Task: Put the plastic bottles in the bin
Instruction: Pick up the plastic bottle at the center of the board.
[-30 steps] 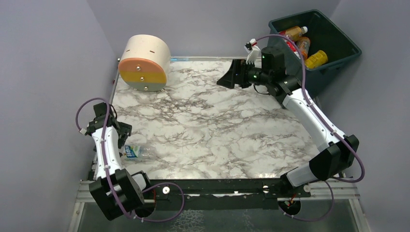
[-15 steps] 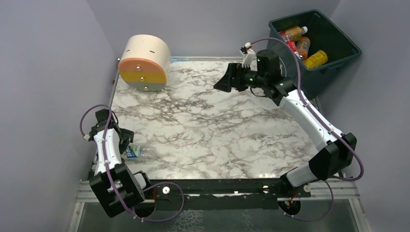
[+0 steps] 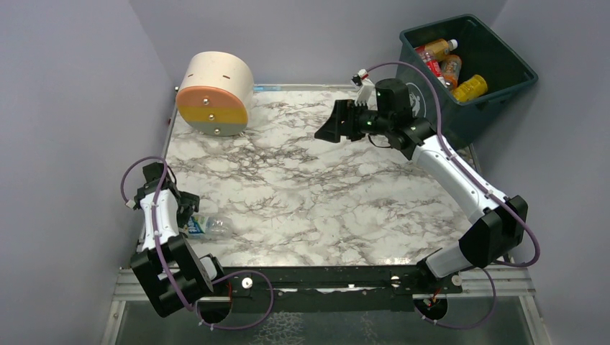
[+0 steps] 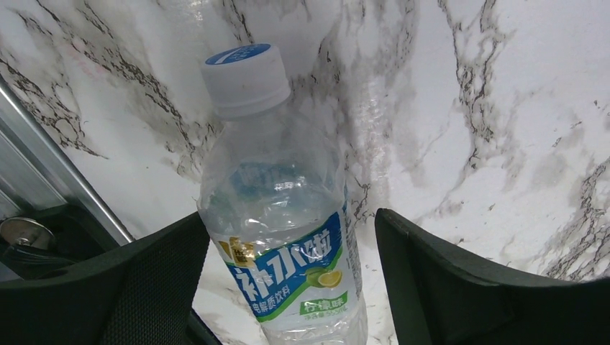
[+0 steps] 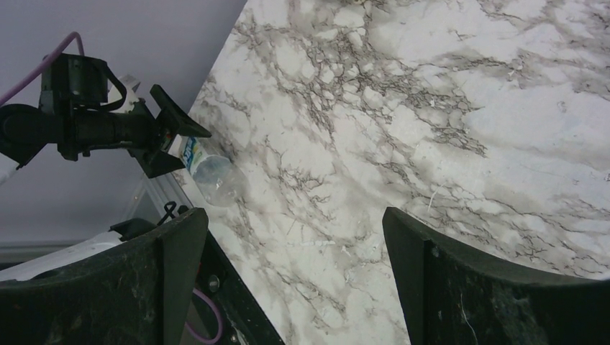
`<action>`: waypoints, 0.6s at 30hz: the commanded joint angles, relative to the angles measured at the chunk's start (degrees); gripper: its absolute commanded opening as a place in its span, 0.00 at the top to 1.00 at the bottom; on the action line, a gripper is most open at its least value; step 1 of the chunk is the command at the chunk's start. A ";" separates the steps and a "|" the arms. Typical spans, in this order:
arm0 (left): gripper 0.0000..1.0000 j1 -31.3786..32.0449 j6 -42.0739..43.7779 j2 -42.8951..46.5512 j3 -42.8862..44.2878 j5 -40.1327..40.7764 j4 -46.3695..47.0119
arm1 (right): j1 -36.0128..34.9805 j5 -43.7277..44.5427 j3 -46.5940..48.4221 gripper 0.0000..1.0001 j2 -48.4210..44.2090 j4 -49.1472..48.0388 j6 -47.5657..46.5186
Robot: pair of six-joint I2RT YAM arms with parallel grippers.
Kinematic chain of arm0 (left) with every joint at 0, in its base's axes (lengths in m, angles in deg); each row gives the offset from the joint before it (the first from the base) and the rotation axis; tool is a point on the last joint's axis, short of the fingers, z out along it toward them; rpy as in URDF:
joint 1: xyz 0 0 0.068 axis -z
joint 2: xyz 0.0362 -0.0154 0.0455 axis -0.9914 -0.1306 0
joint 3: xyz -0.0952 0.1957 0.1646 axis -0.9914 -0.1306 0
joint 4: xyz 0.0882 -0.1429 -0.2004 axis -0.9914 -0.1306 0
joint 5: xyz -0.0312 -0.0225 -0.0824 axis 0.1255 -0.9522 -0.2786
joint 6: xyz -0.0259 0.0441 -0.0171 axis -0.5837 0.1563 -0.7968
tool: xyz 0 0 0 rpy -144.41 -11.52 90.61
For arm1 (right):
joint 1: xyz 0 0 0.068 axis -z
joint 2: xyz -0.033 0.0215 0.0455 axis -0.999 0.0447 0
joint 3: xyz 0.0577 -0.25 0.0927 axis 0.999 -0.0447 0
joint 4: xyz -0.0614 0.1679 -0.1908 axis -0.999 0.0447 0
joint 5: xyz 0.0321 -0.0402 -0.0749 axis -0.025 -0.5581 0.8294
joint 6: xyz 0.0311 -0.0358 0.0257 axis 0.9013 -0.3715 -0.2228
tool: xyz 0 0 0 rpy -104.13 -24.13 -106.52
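A clear plastic bottle (image 3: 210, 226) with a blue and green label and a pale blue cap lies on the marble table near its front left edge. My left gripper (image 3: 187, 214) straddles the bottle's body (image 4: 280, 244). Its left finger (image 4: 158, 273) is at the bottle's side and the right finger (image 4: 431, 266) stands a little apart, so the gripper (image 4: 288, 214) is open. My right gripper (image 3: 327, 123) hangs open and empty over the back of the table, left of the dark teal bin (image 3: 496, 108). Orange bottles (image 3: 436, 49) and a yellow one (image 3: 471, 88) lie in the bin.
A cream cylinder (image 3: 214, 93) with an orange and green face lies at the back left of the table. The black front rail (image 3: 324, 277) runs along the near edge. The right wrist view shows the left arm (image 5: 93, 122) and the clear bottle (image 5: 212, 172) far off.
The left gripper's jaws have come in around the clear bottle. The right arm has barely moved, with its jaws still wide.
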 commanded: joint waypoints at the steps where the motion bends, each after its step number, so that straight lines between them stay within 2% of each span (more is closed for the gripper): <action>1: 0.13 -0.44 -0.62 -0.22 -0.55 -1.69 1.70 | -0.84 0.45 -0.48 0.05 0.89 -2.02 -0.52; 13: 0.28 -0.45 -0.57 -0.58 -2.61 -4.76 4.57 | -1.42 0.04 -0.83 0.05 1.79 -2.40 -0.61; 18: 0.39 -0.42 0.53 0.08 -3.12 -8.40 6.77 | -1.70 0.06 -0.81 0.05 2.11 -2.45 -0.55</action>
